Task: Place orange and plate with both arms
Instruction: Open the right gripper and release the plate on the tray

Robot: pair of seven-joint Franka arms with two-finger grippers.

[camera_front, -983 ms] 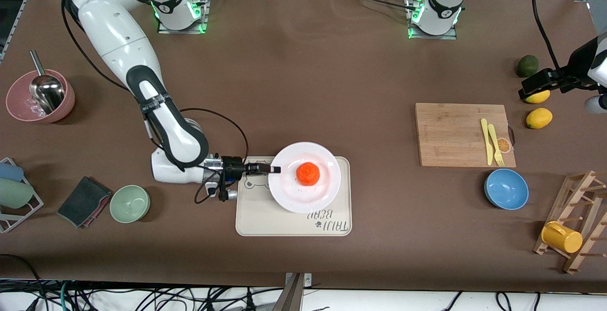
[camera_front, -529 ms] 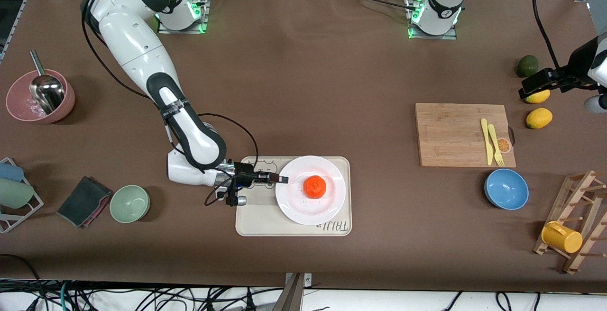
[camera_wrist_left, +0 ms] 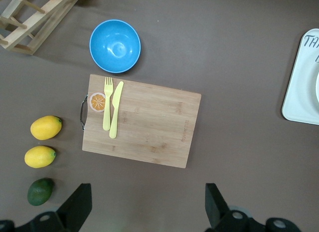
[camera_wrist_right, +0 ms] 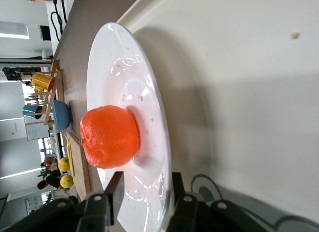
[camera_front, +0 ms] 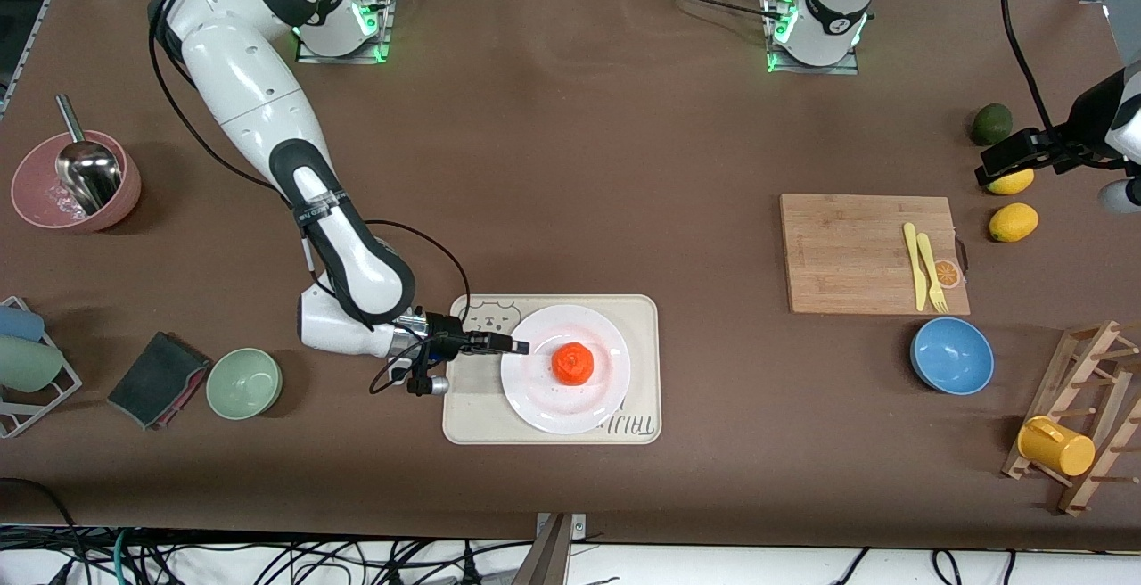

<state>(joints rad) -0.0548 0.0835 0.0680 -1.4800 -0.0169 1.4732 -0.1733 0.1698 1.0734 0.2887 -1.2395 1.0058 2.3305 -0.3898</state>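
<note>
The white plate point(camera_front: 544, 398) is on or just above the cream tray point(camera_front: 472, 416), and the orange point(camera_front: 571, 363) sits in its well. My right gripper point(camera_front: 517, 347) is opening on the plate's rim at the edge toward the right arm's end of the table. In the right wrist view my gripper point(camera_wrist_right: 144, 192) has one finger over and one under the rim of the plate point(camera_wrist_right: 119, 62), with the orange point(camera_wrist_right: 108, 137) close by and the tray point(camera_wrist_right: 239, 92) beneath. My left gripper point(camera_front: 989, 177) waits open and empty in the air over a lemon point(camera_front: 1012, 182); the left wrist view shows it point(camera_wrist_left: 147, 207) above bare table.
A wooden board point(camera_front: 856, 251) with a yellow knife and fork, a blue bowl point(camera_front: 952, 355), another lemon point(camera_front: 1013, 222), an avocado point(camera_front: 991, 123) and a wooden rack with a yellow cup point(camera_front: 1056, 446) are at the left arm's end. A green bowl point(camera_front: 244, 383), a dark cloth and a pink bowl are at the right arm's end.
My right gripper has carried the plate and orange nearer to the front camera over the tray, then back a little toward the right arm's end. The left arm has not moved.
</note>
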